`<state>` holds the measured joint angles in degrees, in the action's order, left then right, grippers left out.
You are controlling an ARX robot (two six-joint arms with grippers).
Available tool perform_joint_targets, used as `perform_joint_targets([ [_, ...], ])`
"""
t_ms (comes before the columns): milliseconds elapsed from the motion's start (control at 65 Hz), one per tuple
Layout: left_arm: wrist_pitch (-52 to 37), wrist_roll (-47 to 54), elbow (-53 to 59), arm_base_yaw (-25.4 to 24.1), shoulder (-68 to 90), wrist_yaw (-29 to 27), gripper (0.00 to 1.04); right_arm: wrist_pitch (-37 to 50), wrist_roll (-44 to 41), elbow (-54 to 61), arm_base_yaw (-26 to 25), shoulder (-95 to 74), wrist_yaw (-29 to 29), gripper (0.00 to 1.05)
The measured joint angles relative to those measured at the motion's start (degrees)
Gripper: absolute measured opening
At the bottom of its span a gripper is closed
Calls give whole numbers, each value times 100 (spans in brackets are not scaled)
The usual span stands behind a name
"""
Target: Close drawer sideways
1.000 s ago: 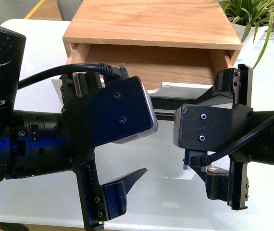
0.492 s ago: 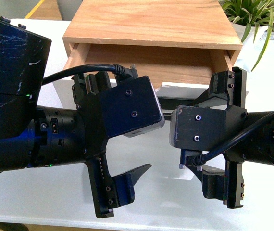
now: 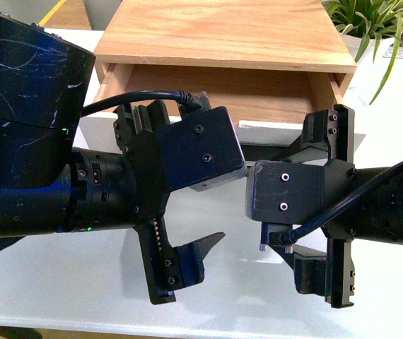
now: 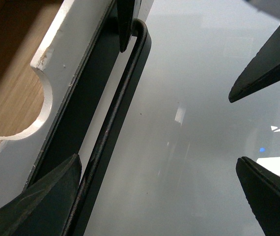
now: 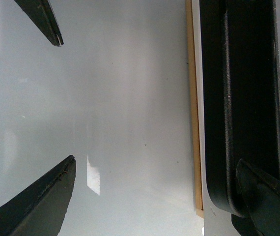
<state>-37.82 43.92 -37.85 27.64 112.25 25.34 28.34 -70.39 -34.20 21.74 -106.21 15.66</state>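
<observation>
Two wide-open hands, left [image 4: 158, 162] and right [image 5: 155, 162], have edged closer together over the last second. One finger of each appears to lie against the bar handle [image 4: 115, 113]. The drawer [image 3: 276, 131] stands part-open above the worktop [image 3: 60, 282], so pushing seems imminent.

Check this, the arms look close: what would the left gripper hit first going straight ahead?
Probably the right gripper, whose open fingers face it across the table, though depth is unclear. The drawer handle runs alongside.
</observation>
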Motion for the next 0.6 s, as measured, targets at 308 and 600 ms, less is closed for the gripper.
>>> perform_joint_targets([
  [308,74,26,-197,31,221,-129,96,-20,-11,-70,0,-105,7,96],
  [600,144,20,-339,22,332,-179,96,50,-103,-212,-24,-271,-44,96],
])
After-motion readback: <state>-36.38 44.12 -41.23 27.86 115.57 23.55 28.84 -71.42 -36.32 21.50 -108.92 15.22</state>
